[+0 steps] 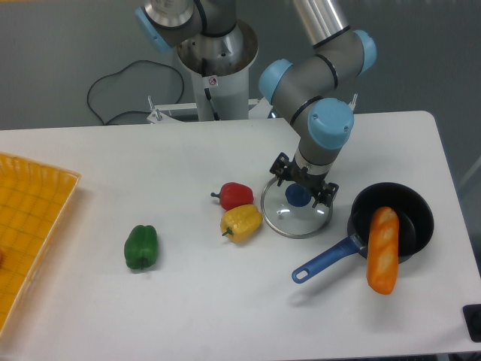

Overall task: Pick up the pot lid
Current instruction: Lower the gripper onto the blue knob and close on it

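Note:
The gripper [304,181] hangs over the far part of the pot lid, its two dark fingertips spread apart. Flat on the table lies the clear round lid [289,222], with a blue knob [298,196] at its middle. The knob shows between the fingers. Whether the fingertips touch the lid cannot be told from this view. The gripper hides part of the lid's far rim.
Right of the lid is a black pan [415,239] with a blue handle [325,259] and an orange carrot [382,252] across it. A red pepper [236,195] and yellow pepper [242,222] lie left, a green pepper [141,247] farther off. A yellow crate [30,218] stands far left.

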